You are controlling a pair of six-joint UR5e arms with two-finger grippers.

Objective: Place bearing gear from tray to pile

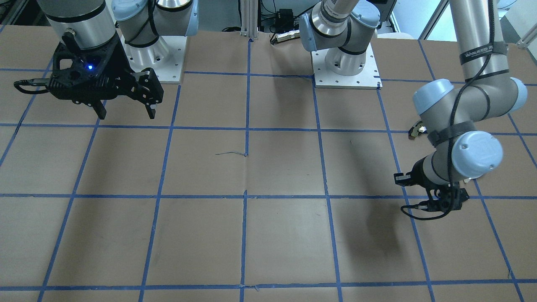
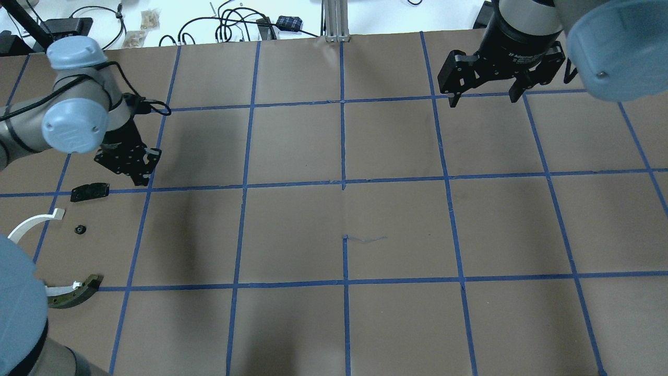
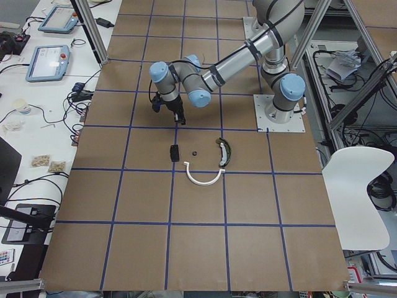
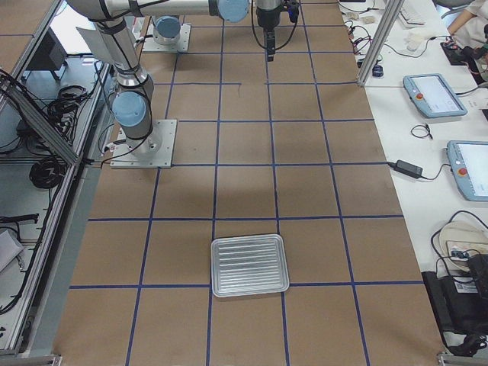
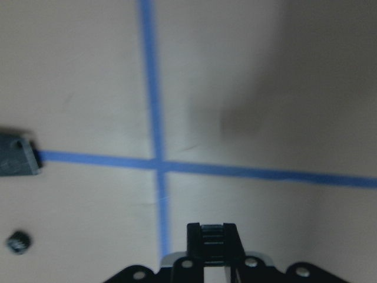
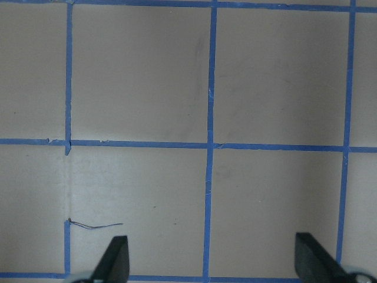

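Note:
The bearing gear (image 2: 80, 229), a small black ring, lies loose on the table among the pile; it also shows in the left wrist view (image 5: 19, 241). Around it are a flat black plate (image 2: 90, 191), a white half-ring strip (image 2: 31, 224) and a dark olive-edged curved piece (image 2: 78, 292). My left gripper (image 2: 143, 180) hovers just beyond the plate, shut, with a small dark ribbed piece between its fingers (image 5: 211, 236). My right gripper (image 2: 482, 99) hangs open and empty over the far right of the table. The silver tray (image 4: 250, 264) sits at the right end with its ribbed floor bare.
Brown paper with a blue tape grid covers the table (image 2: 344, 209). Both arm bases (image 1: 346, 67) stand at the robot's edge. Cables and boxes (image 2: 235, 23) lie past the far edge. Tablets (image 4: 435, 93) rest on the side bench.

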